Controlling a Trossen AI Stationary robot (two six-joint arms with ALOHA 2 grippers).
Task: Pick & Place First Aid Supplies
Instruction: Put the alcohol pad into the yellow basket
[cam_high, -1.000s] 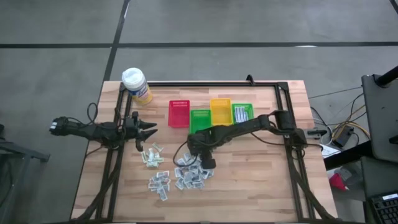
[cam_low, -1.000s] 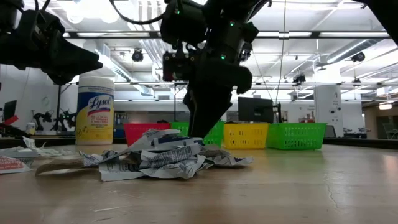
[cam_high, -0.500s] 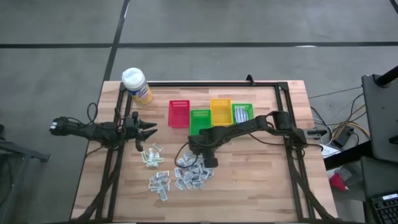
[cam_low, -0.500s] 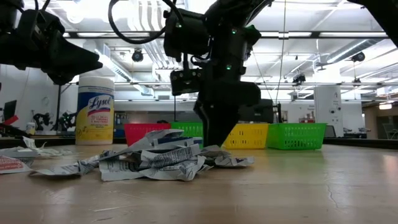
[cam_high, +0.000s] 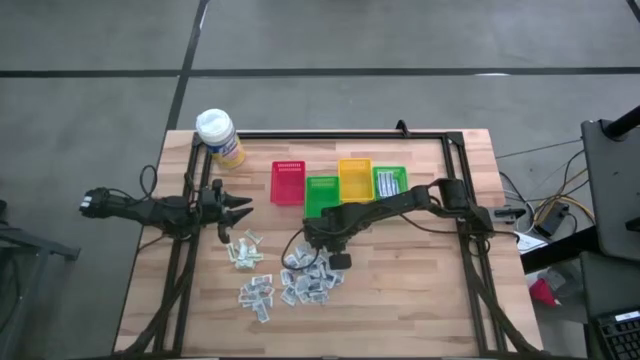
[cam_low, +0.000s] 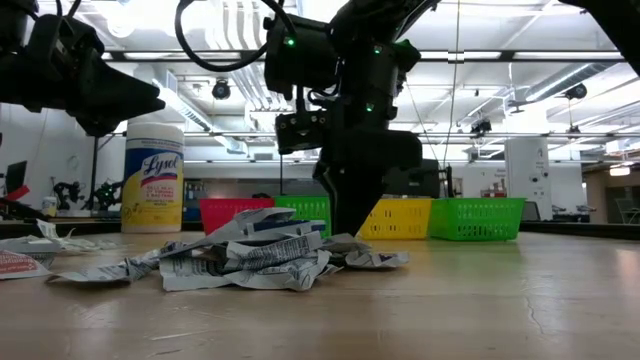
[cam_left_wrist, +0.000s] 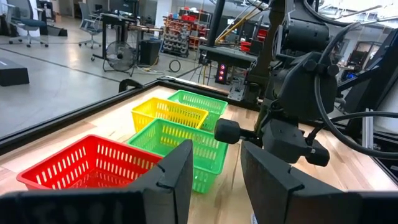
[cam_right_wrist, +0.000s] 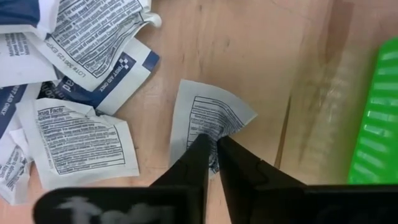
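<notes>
A: One white printed packet (cam_right_wrist: 208, 121) pinched at its edge by the right gripper (cam_right_wrist: 211, 152), fingers nearly closed, beside the packet pile (cam_high: 305, 280) near the green bin (cam_high: 321, 194).

B: Risk?

A: Thin grip; it may slip on lifting. Left gripper (cam_left_wrist: 214, 171) hovers apart, fingers parted, empty.

B: Writing?

A: "Lysol" on the wipes canister (cam_low: 152, 178); "LOT" and "EXP" on neighbouring packets.

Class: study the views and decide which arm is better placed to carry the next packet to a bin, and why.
Right. The right gripper is pinched on a white packet beside the pile; the left gripper hovers open, apart from the packets.
</notes>
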